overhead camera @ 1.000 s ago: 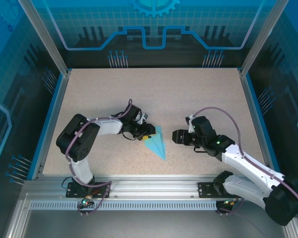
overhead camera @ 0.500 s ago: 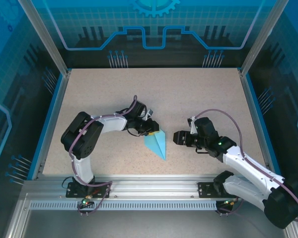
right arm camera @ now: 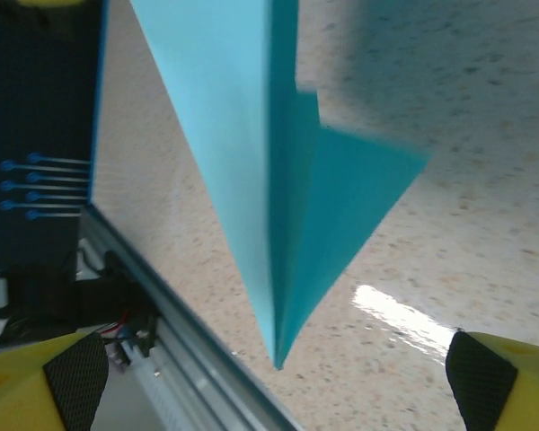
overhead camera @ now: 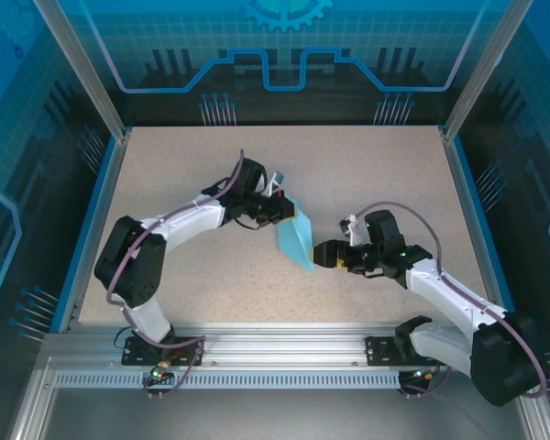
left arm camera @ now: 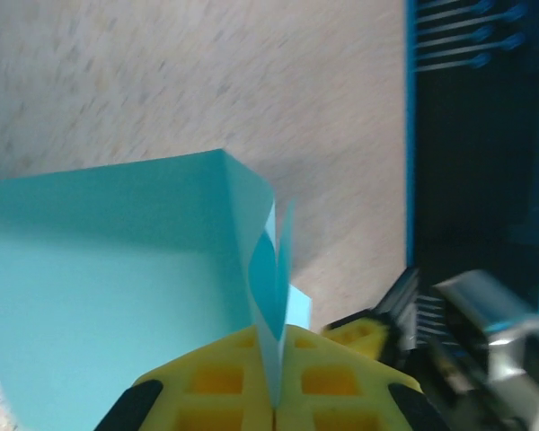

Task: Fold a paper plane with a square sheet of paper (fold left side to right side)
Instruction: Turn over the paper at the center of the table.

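Sharply creased cyan paper plane (overhead camera: 296, 240), pointed tip.

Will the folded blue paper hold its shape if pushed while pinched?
Probably light: the left gripper holds the paper plane by one pinched edge. Likely stiff lengthwise, since its point sticks out straight. Its layers gape near the fingers, so a sideways push may splay them.

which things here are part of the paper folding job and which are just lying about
Job: paper plane, left gripper with jaws shut on it, right gripper with jaws open by its tip.
Just there: table, aluminium rail, blue back panel.
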